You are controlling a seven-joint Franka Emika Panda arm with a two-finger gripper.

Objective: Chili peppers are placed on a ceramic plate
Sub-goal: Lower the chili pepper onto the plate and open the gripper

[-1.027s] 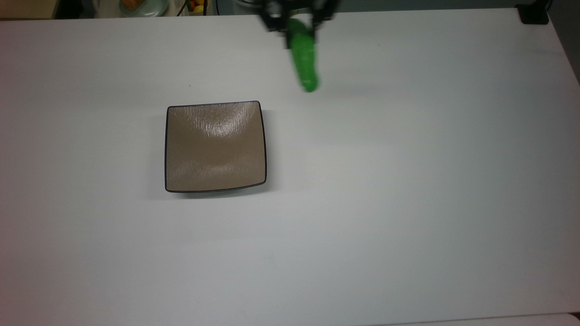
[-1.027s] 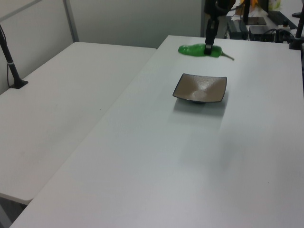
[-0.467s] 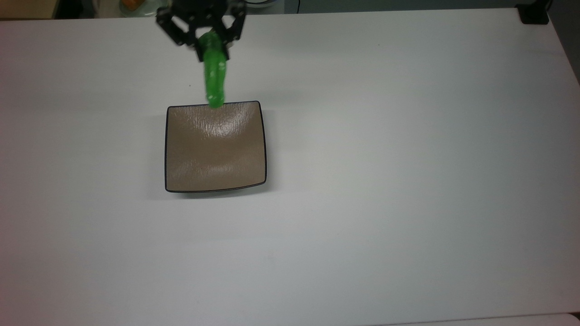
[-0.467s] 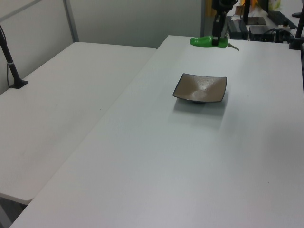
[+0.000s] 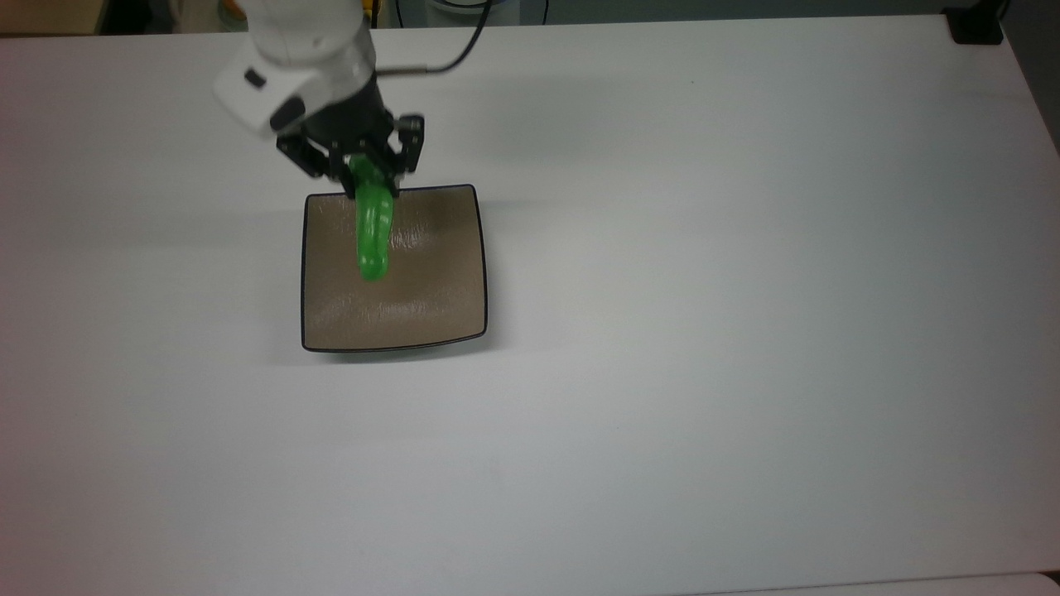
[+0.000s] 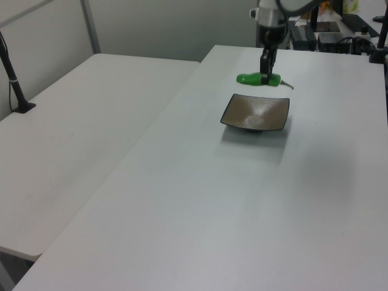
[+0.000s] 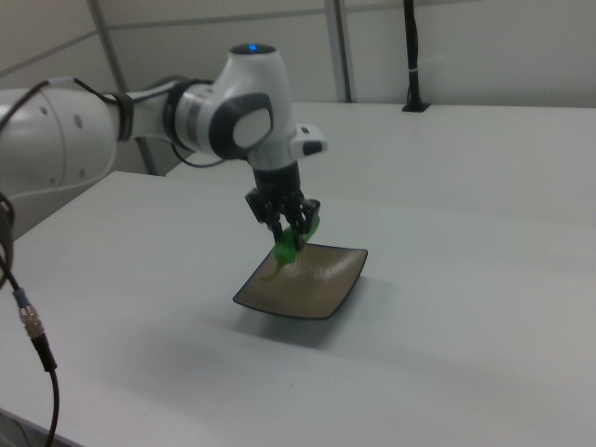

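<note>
One glossy bright green chili pepper point(image 5: 373, 236), long and bumpy, hangs in the black two-finger tool point(image 5: 362, 171) of the white arm point(image 5: 298, 58). The tool is clenched on the pepper near its stem end, and the rest of the body sticks out past the fingers. In the top view the pepper runs from the tool down over the upper left part of the square, shallow, glossy tan-brown ceramic plate point(image 5: 431, 290), its rounded tip lying over the plate's inner area, left of the middle.

In the left view the pepper point(image 6: 251, 79) is level, held clear above the plate point(image 6: 256, 113), with the tool point(image 6: 266, 77) gripping it towards the left view's right and a thin stem poking out beyond. In the right view the tool point(image 7: 287, 233) hangs over the far left corner of the plate point(image 7: 312, 284), and the pepper point(image 7: 285, 248) shows as a short green shape just under the fingers; whether its tip touches the plate cannot be told.

The plate sits flat on the white surface point(image 5: 704, 331), with its thin dark rim visible all round except where the tool and pepper cross the upper edge in the top view.
</note>
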